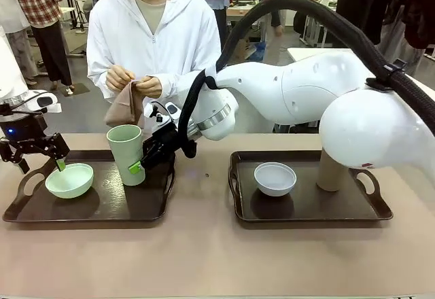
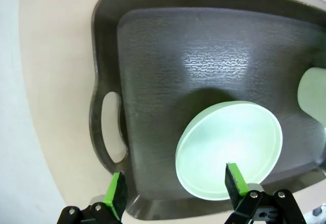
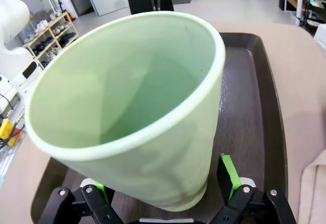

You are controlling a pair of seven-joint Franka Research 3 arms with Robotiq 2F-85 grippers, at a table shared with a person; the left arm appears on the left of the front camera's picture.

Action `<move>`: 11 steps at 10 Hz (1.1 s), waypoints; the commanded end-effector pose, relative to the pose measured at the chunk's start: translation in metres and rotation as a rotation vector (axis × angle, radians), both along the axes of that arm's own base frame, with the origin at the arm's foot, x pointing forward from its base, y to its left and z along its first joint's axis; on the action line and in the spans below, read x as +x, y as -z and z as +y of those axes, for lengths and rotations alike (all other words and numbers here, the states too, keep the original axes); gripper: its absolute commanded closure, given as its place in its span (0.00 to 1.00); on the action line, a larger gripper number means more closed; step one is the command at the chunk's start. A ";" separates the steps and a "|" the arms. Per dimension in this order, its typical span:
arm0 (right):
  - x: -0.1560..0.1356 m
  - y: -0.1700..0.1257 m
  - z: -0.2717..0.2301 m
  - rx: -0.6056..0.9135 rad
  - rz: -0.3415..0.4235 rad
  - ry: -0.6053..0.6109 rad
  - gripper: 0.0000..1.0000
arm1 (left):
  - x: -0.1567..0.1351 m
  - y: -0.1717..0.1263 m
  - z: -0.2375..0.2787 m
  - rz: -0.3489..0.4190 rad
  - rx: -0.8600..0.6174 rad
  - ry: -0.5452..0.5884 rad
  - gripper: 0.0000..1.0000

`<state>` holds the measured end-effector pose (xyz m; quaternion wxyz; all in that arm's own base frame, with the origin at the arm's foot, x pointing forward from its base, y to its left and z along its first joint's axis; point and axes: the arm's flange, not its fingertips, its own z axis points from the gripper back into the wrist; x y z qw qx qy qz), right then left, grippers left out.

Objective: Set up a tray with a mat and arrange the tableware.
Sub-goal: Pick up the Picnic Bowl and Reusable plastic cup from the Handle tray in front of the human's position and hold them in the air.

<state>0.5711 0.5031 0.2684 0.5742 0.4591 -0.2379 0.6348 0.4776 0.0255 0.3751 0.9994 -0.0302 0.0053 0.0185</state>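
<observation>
On the left dark tray (image 1: 102,216) stand a pale mint bowl (image 1: 69,180) and a pale green tumbler (image 1: 126,151). My right arm reaches across; its gripper (image 1: 138,168) is open, fingers on either side of the tumbler (image 3: 127,112) near its base. My left gripper (image 1: 42,164) hangs open over the bowl's (image 2: 229,147) near rim, one finger above the inside, the other above the tray's (image 2: 153,56) edge. The right tray (image 1: 306,216) holds a white bowl (image 1: 275,178) and a tan tumbler (image 1: 333,171), partly hidden by my right arm. The person holds a brown mat (image 1: 124,107) in both hands.
The person stands at the far side, behind the left tray. My right arm's bulk and its black cable hang over the right tray and the table's middle. Bare beige table lies between the trays and along the front edge.
</observation>
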 end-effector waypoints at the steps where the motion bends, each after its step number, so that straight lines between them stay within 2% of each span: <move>1: 0.011 -0.002 0.009 -0.016 0.036 0.010 0.00 | -0.003 0.005 -0.002 0.019 0.030 -0.034 0.00; 4: 0.011 -0.001 0.014 -0.020 0.045 0.009 0.00 | -0.006 0.019 -0.006 0.036 0.024 -0.031 0.00; 8: 0.009 -0.002 0.017 -0.050 -0.006 -0.022 0.00 | -0.005 0.029 -0.014 0.069 0.033 -0.020 0.00; 9: 0.008 -0.002 0.016 -0.058 -0.035 -0.054 0.58 | -0.003 0.030 -0.015 0.064 0.023 -0.012 0.46; 10: 0.007 -0.001 0.016 -0.061 -0.040 -0.065 0.60 | -0.004 0.031 -0.014 0.066 0.024 -0.012 0.54; 11: 0.007 0.000 0.016 -0.060 -0.044 -0.066 1.00 | -0.003 0.030 -0.014 0.068 0.022 -0.014 1.00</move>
